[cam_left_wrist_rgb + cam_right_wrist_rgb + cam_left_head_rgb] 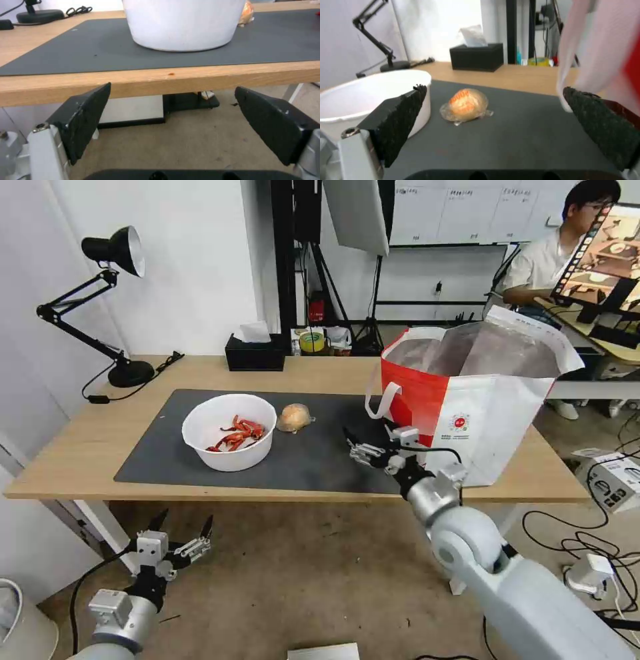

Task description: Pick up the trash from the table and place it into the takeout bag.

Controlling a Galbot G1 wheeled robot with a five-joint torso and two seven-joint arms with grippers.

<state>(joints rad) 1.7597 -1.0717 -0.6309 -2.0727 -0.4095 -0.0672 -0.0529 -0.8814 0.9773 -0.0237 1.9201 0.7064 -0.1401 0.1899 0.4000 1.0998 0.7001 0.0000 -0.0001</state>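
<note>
Standing by the counter (80, 447), I saw the left tool (183, 527) hanging low, below the counter's near edge and over the floor, its two dark fingers (83, 120) spread wide with nothing between them. From the left wrist view it faced the counter's wooden edge, with the dark grey mat (153, 447) above and beyond it. On the mat's left half sat the white round bowl (230, 432), upright, with red-orange shells (238, 432) lying in its bottom. Just beside the bowl, toward the middle of the mat and apart from it, lay the tan plastic-wrapped lump (295, 417). Behind these, at the counter's far edge, stood a black tissue box (255, 355), and at the far left corner a black desk lamp (110, 300). Farther right, the right tool (352, 444) hovered over the mat near the front edge, fingers (400, 117) set wide and empty, pointing toward the lump, which showed between its fingers in the right wrist view. Close on its right stood the takeout bag (493, 407), upright on the counter's right end, its mouth gaping to show silver lining, a white loop handle (381, 403) hanging on the side nearest the right tool.
</note>
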